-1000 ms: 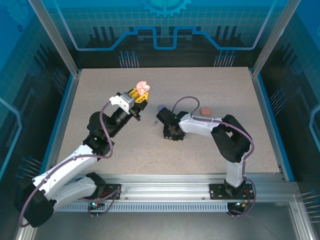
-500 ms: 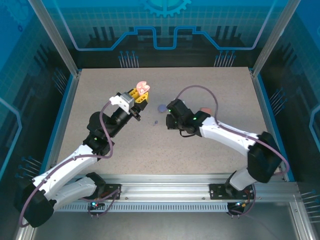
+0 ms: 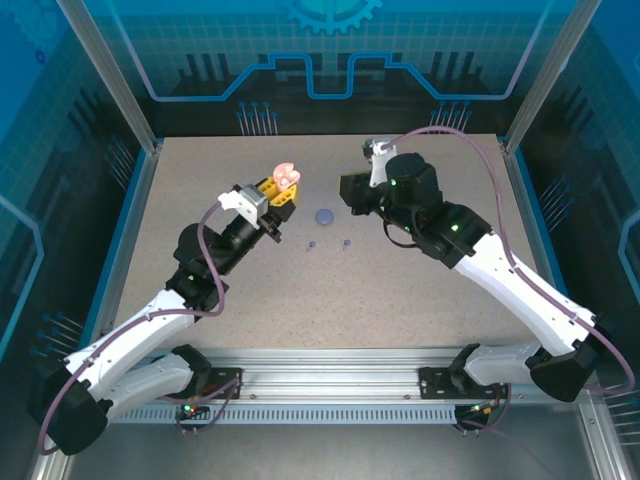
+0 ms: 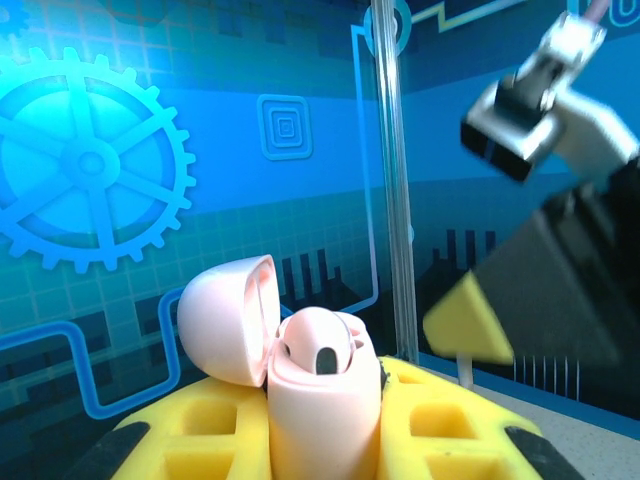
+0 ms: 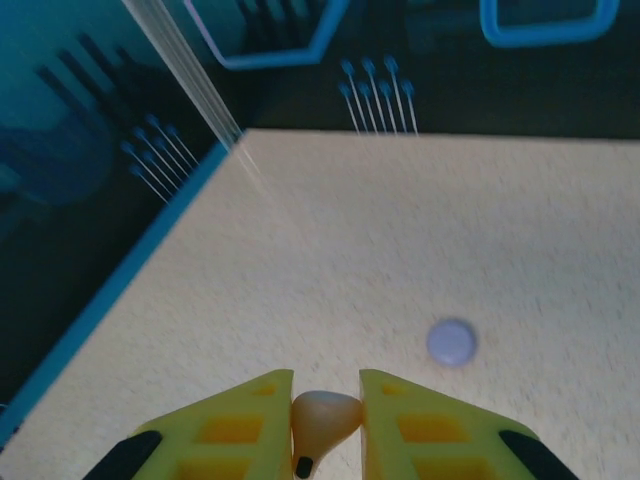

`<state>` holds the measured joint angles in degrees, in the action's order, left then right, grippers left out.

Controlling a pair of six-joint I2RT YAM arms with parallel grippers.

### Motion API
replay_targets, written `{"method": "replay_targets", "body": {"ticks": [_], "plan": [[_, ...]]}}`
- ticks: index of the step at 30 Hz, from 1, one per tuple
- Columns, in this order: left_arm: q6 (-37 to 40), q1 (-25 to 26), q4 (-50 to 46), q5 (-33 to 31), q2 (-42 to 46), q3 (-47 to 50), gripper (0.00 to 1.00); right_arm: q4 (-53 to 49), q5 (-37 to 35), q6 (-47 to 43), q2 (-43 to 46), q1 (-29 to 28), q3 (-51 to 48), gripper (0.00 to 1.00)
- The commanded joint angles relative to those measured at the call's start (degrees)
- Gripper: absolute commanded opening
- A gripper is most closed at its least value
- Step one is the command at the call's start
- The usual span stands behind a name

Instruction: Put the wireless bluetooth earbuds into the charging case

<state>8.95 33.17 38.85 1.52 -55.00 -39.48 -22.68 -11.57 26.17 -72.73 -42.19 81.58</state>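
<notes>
Between the clenched left fingers [image 4: 190, 430], the pink charging case [image 4: 322, 400] sits upright with its lid [image 4: 225, 318] open to receive buds, while the right fingers [image 5: 420, 425], well apart from it, pinch a salmon-orange earbud [image 5: 322, 418] above the counter [image 5: 400, 250], presumably for insertion.

The whole bench [image 3: 420, 300] is viewed from above and behind the arm bases. The left wrist view is aimed nearly level, close on the pink case [image 4: 320, 390]. The right wrist view is tilted down across the bench, the purple case [image 5: 452, 341] being shared with the top view.
</notes>
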Motion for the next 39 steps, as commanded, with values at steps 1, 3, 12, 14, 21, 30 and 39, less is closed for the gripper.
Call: {"method": "replay_targets", "body": {"ticks": [1,3,12,14,21,30,39], "plan": [[-1.17,0.23,0.92,2.29,0.24,-0.57,0.0,1.92,3.25,-3.76,1.3,0.62,4.33,0.22],[-1.48,0.25,0.81,3.02,-0.01,-0.61,0.0,2.81,4.57,-4.24,1.15,0.63,6.02,0.22],[-2.44,0.24,-0.42,5.58,-0.95,-1.73,0.0,6.77,12.4,-5.59,-1.58,0.49,9.86,0.23],[-2.45,0.27,-0.61,5.98,-1.07,-1.96,0.0,7.4,13.72,-5.93,-1.92,0.23,10.05,0.23],[-2.45,0.27,-1.23,7.4,-1.69,-2.72,0.0,5.35,14.4,-9.51,-4.03,-2.13,12.09,0.23],[-2.18,0.31,-1.23,7.47,-1.87,-2.8,0.0,3.21,12.11,-11.92,-6.2,-4.21,13.32,0.23],[-1.79,0.29,-1.33,7.27,-1.44,-2.8,0.0,2.11,10.44,-13.03,-7.56,-5.0,12.91,0.23]]}}
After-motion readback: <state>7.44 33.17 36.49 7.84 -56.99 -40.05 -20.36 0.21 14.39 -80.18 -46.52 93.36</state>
